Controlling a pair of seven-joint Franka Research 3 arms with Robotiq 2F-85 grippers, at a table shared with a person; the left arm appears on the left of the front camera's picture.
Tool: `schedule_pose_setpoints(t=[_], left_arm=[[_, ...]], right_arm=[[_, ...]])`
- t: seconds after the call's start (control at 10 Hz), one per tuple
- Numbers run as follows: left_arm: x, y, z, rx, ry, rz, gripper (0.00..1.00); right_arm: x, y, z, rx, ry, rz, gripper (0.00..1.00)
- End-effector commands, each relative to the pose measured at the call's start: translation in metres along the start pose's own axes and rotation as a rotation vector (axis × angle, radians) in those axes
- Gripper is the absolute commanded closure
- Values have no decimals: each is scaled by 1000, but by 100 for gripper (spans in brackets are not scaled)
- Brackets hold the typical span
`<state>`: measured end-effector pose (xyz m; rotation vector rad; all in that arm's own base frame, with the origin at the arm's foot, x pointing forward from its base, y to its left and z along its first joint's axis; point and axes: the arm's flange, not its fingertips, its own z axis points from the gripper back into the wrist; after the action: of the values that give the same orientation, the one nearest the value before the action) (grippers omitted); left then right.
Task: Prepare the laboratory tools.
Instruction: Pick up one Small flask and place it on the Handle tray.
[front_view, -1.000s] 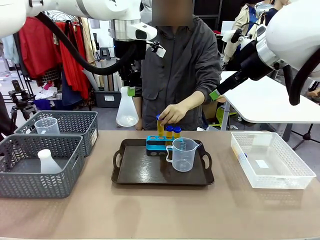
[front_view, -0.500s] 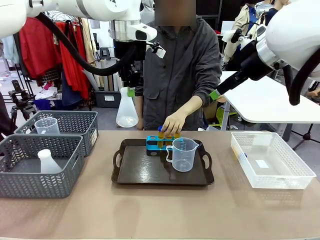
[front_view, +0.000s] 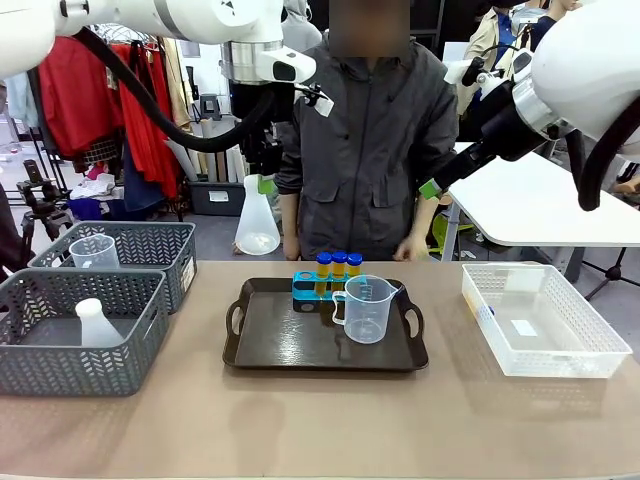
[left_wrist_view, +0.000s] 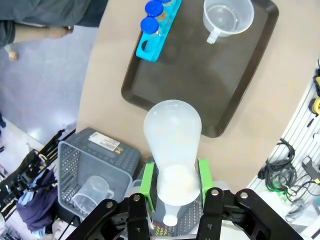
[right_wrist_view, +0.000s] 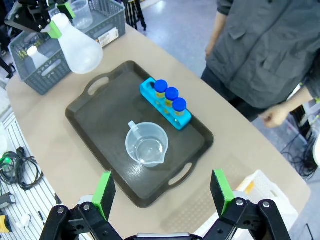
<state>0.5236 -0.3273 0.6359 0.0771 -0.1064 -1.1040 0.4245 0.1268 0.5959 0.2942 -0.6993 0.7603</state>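
My left gripper (front_view: 262, 184) hangs high above the table's back left edge, shut on the neck of a translucent white conical flask (front_view: 257, 222). In the left wrist view the green pads (left_wrist_view: 146, 180) clamp the flask (left_wrist_view: 172, 135), which points down toward the table. On the dark tray (front_view: 290, 345) stands a blue tube rack (front_view: 312, 290) with three blue-capped yellow tubes (front_view: 338, 263), and a clear handled beaker (front_view: 367, 308) in front. My right gripper (right_wrist_view: 162, 192) hovers high to the right of the tray (right_wrist_view: 110, 120), open and holding nothing.
Two grey mesh baskets (front_view: 30, 345) stand at the left; the front one holds a second flask (front_view: 95, 325), the rear a clear beaker (front_view: 95, 250). A clear plastic bin (front_view: 545, 320) sits at the right. A person stands behind the table, hand (right_wrist_view: 272, 117) lowered.
The person pushed a tube down into the rack, then drew the hand back to their side. Neither arm has visibly moved.
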Motion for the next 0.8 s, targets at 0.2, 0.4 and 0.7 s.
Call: schedule_pose_setpoints(t=[0.2, 0.4, 0.7], left_arm=[[42, 7, -32, -10, 29, -91, 100], [57, 12, -56, -31, 42, -124, 100], [72, 20, -107, -85, 66, -157, 100]], right_arm=[[2, 1, 1, 7, -2, -20, 0], [2, 1, 1, 7, -2, -20, 0], [2, 1, 1, 7, -2, -20, 0]])
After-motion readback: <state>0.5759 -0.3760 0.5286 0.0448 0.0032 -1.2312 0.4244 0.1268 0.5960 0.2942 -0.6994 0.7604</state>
